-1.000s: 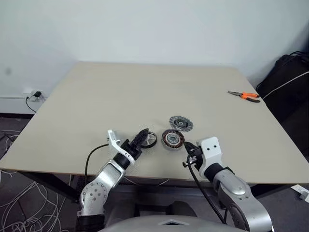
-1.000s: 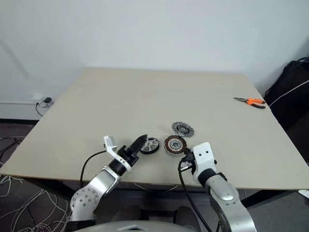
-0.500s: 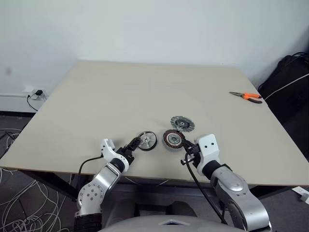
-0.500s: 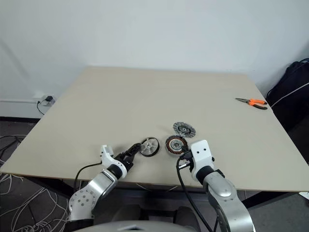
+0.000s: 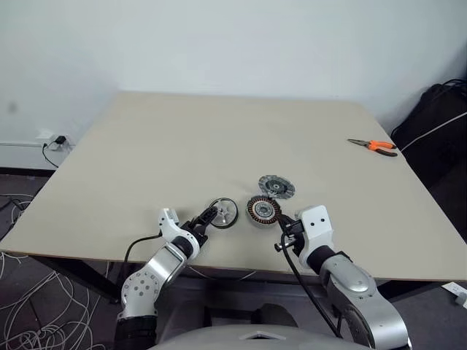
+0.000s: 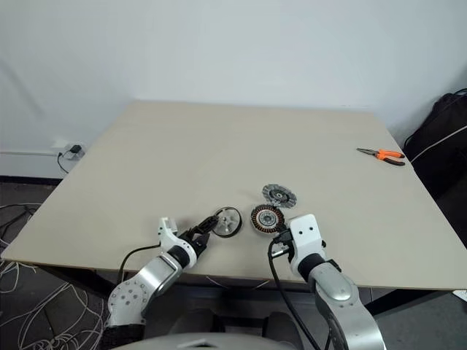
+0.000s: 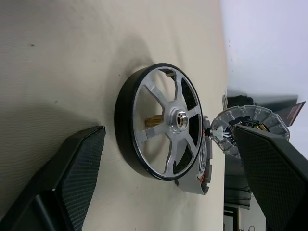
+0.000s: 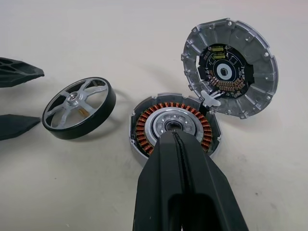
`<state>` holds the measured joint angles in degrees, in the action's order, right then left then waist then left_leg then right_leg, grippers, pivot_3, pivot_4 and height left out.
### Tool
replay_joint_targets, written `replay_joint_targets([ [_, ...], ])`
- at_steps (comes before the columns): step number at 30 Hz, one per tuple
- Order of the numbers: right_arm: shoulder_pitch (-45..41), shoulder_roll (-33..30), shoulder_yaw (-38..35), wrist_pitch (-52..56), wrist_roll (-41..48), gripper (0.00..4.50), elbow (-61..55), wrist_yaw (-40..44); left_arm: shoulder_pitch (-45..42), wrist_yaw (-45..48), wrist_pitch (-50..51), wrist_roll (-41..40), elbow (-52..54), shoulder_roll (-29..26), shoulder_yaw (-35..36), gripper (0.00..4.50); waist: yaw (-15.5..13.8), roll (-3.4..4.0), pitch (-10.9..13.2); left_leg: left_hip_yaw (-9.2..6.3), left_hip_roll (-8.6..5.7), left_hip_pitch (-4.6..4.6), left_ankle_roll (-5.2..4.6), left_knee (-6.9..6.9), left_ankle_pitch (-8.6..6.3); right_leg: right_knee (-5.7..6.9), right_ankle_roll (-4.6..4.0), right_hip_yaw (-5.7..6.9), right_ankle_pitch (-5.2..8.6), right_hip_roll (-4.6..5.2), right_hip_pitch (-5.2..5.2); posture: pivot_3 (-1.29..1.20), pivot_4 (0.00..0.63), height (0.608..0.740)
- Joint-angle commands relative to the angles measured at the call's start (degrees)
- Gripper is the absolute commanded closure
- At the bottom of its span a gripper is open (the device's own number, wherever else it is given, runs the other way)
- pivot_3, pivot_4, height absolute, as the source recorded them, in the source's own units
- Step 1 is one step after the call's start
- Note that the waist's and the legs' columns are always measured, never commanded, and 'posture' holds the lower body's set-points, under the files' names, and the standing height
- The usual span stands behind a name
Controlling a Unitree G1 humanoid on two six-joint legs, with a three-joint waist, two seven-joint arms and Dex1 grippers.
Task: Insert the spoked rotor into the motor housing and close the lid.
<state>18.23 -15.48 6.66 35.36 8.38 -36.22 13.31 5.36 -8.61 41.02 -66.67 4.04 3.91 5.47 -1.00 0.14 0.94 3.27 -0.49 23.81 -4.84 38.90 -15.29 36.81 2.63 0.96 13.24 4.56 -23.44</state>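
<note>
Three motor parts lie close together near the desk's (image 5: 109,160) front edge: the rotor (image 5: 223,211), the housing (image 5: 262,209) at its 3 o'clock, and the lid (image 5: 275,187) at the housing's 1 o'clock, seemingly touching its rim. In the right wrist view the lid lies inner face up, its circuit ring showing, apparently joined to the housing at a small tab, so closing would likely mean folding it over once the rotor is seated. The housing's coppery windings face up and its centre is bare, ready to receive the rotor.

Left end effector (image 5: 205,217) sits low at the rotor's 8 o'clock with its two black fingers (image 7: 72,168) spread wide and nothing between them. In the left wrist view they bracket the rotor (image 7: 161,127) with a gap on each side, which looks like lining up for a grasp across the dark rim. The rotor rests tilted, spokes and hub upward.

Right end effector (image 8: 179,159) is closed tight on nothing, its tip just above or just before the housing's (image 8: 173,126) near rim; whether it touches I cannot tell. Judging by that placing, it may be there to steady the housing.

Orange-handled pliers (image 5: 373,145) lie well apart, toward the far right corner. No brand, label or readable writing shows on any part.
</note>
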Motion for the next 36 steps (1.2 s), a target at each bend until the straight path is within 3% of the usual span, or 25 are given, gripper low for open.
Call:
replay_joint_targets([
  [1,-0.95,0.24,-0.64,-0.41,0.2,4.5,-1.98,-0.31,-2.95,1.42,0.67,-0.2,-2.7,6.83,-2.64,0.01,-0.12,0.02,-0.01,0.0,0.0,0.0,0.0,0.0,0.0,0.0,0.0,0.01,0.0,0.01,0.0,0.0,0.0,0.74],
  [29,-0.94,0.03,-0.6,0.07,0.23,4.5,-2.4,-0.45,-8.7,6.56,0.37,0.55,-12.06,7.94,-3.38,0.01,-0.35,0.1,-0.06,0.0,-0.02,0.03,0.0,-0.01,0.0,-0.02,0.23,0.09,0.04,0.14,0.01,0.0,0.0,0.74],
  [32,-0.75,0.03,-0.76,0.12,0.23,4.5,-2.58,-0.55,-8.65,6.81,0.56,0.46,-12.16,8.01,-3.36,0.62,-0.33,0.08,-0.05,0.0,-0.02,0.04,0.0,-0.02,0.0,-0.03,0.24,0.1,0.03,0.15,0.0,0.0,0.0,0.74],
  [36,-0.52,0.08,-0.86,0.11,0.23,4.5,-2.73,-0.69,-8.75,6.87,0.73,0.5,-12.4,7.99,-3.32,1.93,-0.23,0.04,-0.01,0.0,-0.01,0.13,0.0,-0.02,0.0,-0.07,0.08,0.09,-0.05,0.12,-0.12,0.0,0.0,0.74],
])
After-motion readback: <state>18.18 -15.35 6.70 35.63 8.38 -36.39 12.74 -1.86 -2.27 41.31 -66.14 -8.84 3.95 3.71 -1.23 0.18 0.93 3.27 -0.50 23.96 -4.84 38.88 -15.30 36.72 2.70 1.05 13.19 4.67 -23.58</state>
